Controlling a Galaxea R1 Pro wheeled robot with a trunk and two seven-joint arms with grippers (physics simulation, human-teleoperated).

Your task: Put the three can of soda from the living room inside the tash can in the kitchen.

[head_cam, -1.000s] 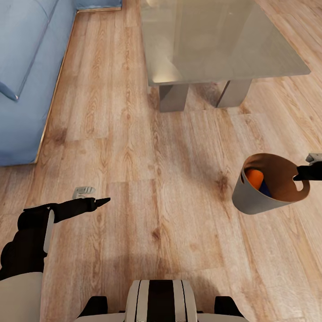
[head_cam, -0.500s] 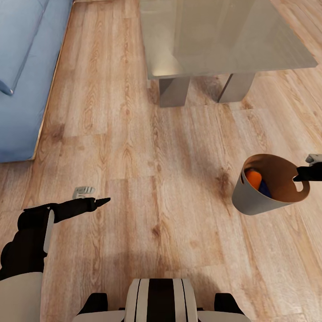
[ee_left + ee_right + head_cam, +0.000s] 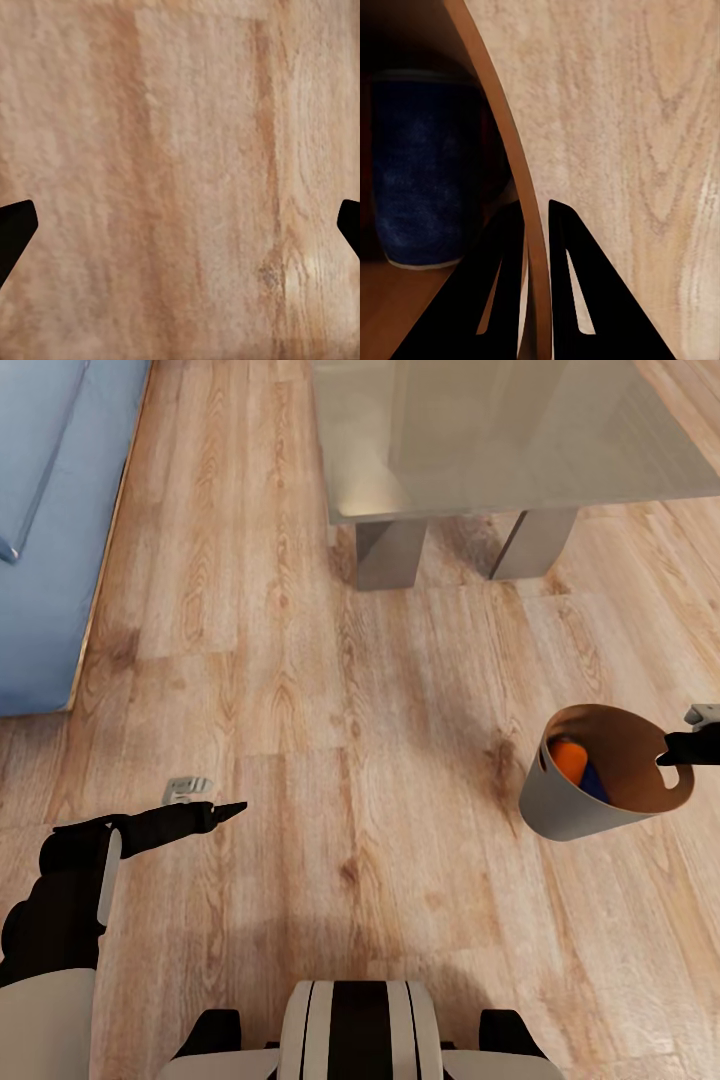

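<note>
Sofa (image 3: pixel 45 540) and coffee table (image 3: pixel 490 435) are sliding up and out toward the far edge of the head view vs half a sec ago, so that's the camera shifting; both arms and the bucket are sitting at the same spots in frame. Right gripper (image 3: pixel 682 750) is hanging at the right side w/ its two fingers (image 3: pixel 574 292) pinched together on the rim of the tash can (image 3: pixel 560 805), one finger inside the wall, one outside, and the bucket is riding tilted above the wood floor (image 3: pixel 350 690). Counting cans inside: 1 orange can (image 3: pixel 571 760) and 1 dark blue can (image 3: pixel 592 784) showing in the head view, touching each other; wrist cam is giving a close look at the blue one (image 3: pixel 424 169) against the brown inner wall. A 3rd can, can't tell. Left gripper (image 3: pixel 205 803) is hovering near-left over bare floor, fingertips (image 3: pixel 15 232) spread wide apart, holding nothing.
</note>
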